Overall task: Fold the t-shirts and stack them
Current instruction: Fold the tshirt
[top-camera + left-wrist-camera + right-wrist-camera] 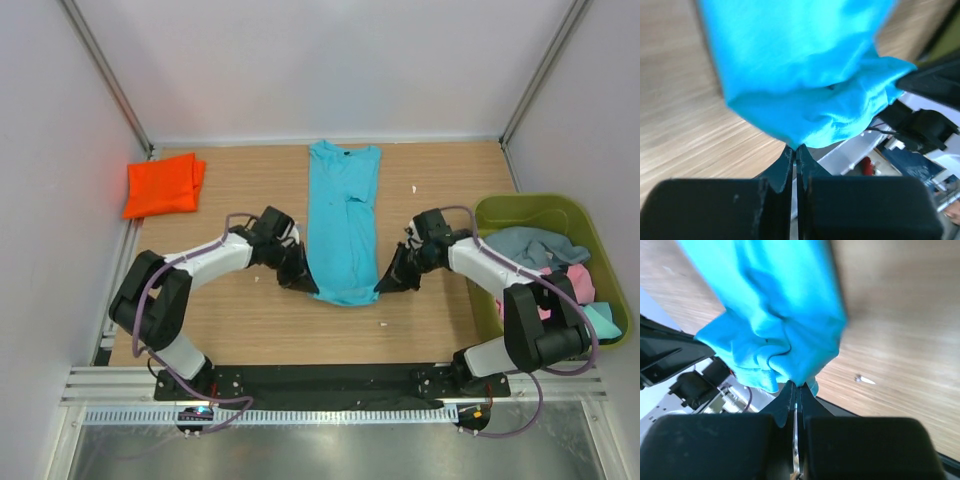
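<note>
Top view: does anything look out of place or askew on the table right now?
Nothing serious: white scraps lie on the table right of the blue shirt, which is creased mid-length. The left tool and right tool pinch its near corners.

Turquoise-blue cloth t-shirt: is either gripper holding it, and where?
Both. The left gripper pinches the turquoise-blue cloth t-shirt at the near hem's left corner; the right gripper, at its right corner.

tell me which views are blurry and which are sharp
Top external: sharp, evenly lit, turquoise-blue cloth t-shirt crisp. Left wrist: shirt and wooden table smeared, left gripper sharper. Right wrist: same blur, right gripper sharper.
</note>
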